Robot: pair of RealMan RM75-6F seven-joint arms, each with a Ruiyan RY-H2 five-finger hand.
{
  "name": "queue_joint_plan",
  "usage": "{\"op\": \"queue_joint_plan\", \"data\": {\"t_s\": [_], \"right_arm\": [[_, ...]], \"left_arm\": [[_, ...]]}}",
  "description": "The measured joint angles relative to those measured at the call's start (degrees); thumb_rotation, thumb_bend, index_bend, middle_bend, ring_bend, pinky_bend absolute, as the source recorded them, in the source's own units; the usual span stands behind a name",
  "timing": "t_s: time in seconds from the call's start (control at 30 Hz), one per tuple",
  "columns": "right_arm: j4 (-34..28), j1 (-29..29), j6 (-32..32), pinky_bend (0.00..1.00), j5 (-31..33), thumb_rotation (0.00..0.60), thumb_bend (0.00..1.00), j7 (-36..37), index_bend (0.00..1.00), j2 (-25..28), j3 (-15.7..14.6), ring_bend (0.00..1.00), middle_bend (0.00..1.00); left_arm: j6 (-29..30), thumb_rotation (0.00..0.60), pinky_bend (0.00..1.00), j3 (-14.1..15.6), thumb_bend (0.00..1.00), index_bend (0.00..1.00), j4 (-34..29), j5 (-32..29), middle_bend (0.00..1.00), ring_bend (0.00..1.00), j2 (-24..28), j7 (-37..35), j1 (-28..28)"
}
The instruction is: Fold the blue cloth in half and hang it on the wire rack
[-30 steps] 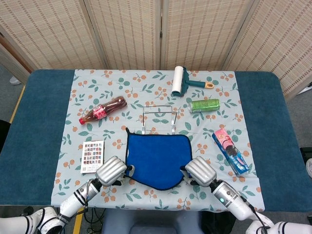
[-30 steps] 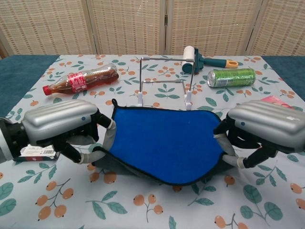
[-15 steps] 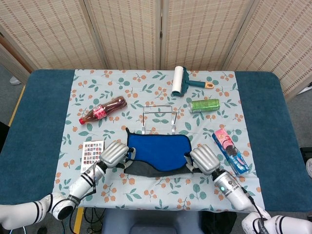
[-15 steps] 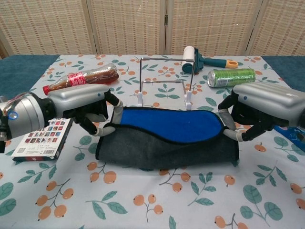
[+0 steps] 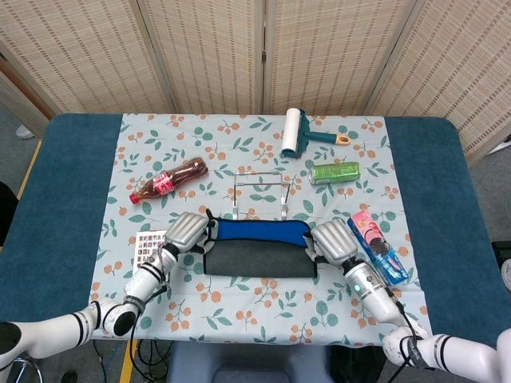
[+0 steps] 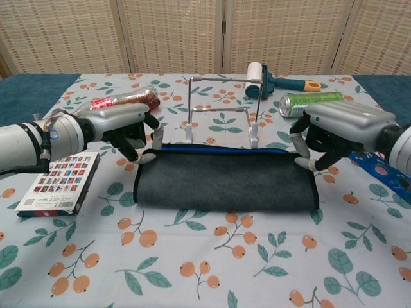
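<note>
The blue cloth (image 5: 257,249) (image 6: 225,183) lies folded in half on the table, its dark grey underside on top and a strip of blue showing along the far edge. My left hand (image 5: 189,231) (image 6: 122,131) pinches the lifted edge at the cloth's far left corner. My right hand (image 5: 334,242) (image 6: 334,131) pinches the right corner. The wire rack (image 5: 260,194) (image 6: 221,109) stands upright just behind the cloth, between the two hands.
A cola bottle (image 5: 168,180) lies at the left. A card box (image 5: 146,247) (image 6: 59,183) sits beside my left hand. A lint roller (image 5: 294,132) and green can (image 5: 335,172) are behind the rack. A pink-and-blue packet (image 5: 378,247) lies right of my right hand.
Both hands carried the cloth's near edge up and away to the far edge, folding it in half. The grey underside now covers most of the blue.
</note>
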Motion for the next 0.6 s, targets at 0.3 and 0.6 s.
{"op": "queue_joint_plan", "data": {"t_s": [0.3, 0.6], "right_arm": [[3.44, 2.29, -2.47, 0.97, 2.99, 0.600, 0.49, -1.11, 0.68, -1.90, 1.34, 0.87, 0.93], [6.73, 3.89, -3.99, 0.97, 4.56, 0.600, 0.49, -1.57, 0.68, -3.43, 1.72, 0.87, 0.93]], "left_arm": [[-3.02, 0.600, 0.95, -1.64, 0.43, 0.62, 6.12, -5.55, 1.00, 0.86, -2.58, 3.34, -3.11], [-4.98, 0.600, 0.95, -2.25, 0.43, 0.61, 10.30, -9.51, 1.00, 0.86, -4.24, 5.65, -5.12]]}}
